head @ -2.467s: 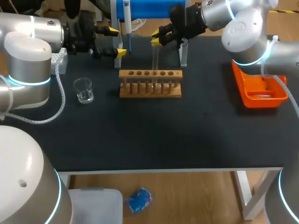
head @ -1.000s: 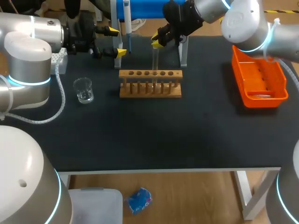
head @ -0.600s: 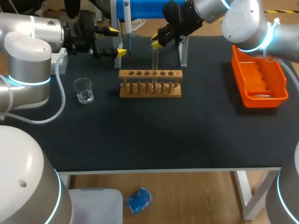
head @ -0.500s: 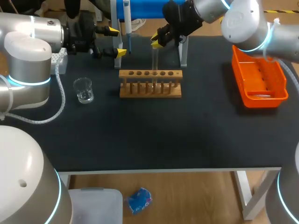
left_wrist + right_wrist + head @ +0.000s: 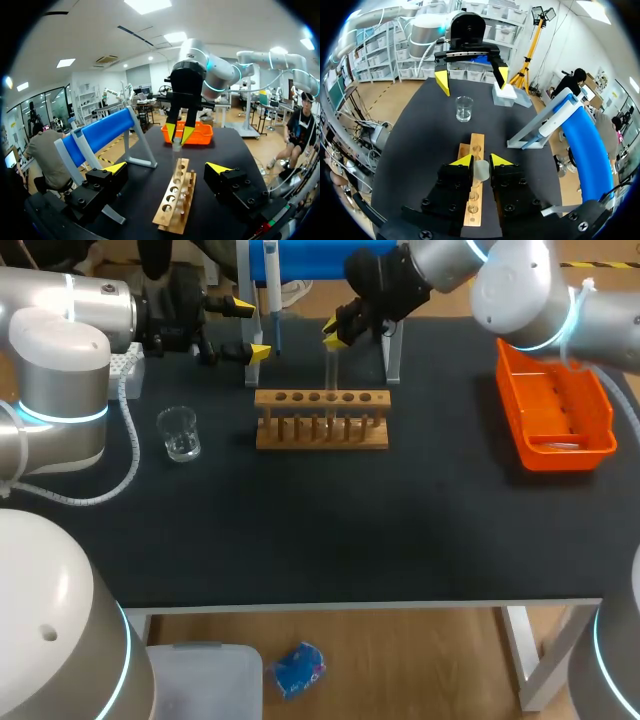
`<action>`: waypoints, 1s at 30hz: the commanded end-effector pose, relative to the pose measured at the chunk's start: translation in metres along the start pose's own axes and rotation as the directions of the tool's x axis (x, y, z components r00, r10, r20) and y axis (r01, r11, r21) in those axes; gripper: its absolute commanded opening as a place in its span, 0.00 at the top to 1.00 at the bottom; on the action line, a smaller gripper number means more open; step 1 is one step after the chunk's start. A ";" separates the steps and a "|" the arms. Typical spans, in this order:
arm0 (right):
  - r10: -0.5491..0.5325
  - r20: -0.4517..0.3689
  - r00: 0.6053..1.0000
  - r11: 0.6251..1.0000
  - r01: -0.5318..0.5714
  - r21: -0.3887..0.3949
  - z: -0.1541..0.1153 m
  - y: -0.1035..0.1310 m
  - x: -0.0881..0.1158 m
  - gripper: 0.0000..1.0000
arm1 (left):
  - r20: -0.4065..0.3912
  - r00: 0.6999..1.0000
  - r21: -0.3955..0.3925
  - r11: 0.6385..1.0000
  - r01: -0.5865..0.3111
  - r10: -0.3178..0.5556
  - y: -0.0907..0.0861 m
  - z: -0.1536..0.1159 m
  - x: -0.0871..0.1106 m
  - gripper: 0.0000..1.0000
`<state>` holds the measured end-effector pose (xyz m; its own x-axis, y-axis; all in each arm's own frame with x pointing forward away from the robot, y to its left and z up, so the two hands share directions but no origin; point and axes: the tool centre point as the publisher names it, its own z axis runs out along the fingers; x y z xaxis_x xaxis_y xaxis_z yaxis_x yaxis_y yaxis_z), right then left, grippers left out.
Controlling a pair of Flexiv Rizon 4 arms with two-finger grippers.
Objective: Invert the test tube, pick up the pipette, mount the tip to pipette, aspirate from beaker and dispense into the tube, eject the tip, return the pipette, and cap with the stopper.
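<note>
Glass test tube (image 5: 331,365) is hanging upright, pinched by the right claw (image 5: 334,332) over the wooden rack (image 5: 320,420), perhaps touching it; the left claw (image 5: 250,330) is hovering spread.

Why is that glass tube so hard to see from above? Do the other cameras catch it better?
Head view: the clear test tube is only a faint pale streak against the dark table below the right gripper. Left wrist view: it shows more plainly by the wooden rack. Right wrist view: its end is a pale disc between the fingers.
</note>
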<state>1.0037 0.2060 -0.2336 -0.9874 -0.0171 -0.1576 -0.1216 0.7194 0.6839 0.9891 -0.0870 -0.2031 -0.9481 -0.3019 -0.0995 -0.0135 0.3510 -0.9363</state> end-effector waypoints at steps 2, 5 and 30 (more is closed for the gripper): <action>0.002 -0.011 1.000 1.000 -0.002 0.013 0.003 -0.001 -0.003 1.00 | -0.002 1.000 -0.001 1.000 0.000 0.000 0.000 0.000 0.000 0.00; 0.005 -0.014 1.000 1.000 -0.004 0.019 0.004 -0.003 -0.002 1.00 | -0.002 1.000 -0.001 1.000 0.000 0.000 0.000 0.000 0.000 0.00; 0.034 0.022 0.999 0.982 -0.029 -0.184 -0.023 0.012 -0.003 0.00 | -0.002 1.000 -0.001 1.000 0.000 0.000 0.000 0.000 0.000 0.00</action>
<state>1.0108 0.2118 -0.2102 -0.9897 0.0156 -0.1420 -0.0966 0.6589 0.7460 0.9891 -0.0869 -0.2031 -0.9481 -0.3019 -0.0995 -0.0135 0.3510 -0.9363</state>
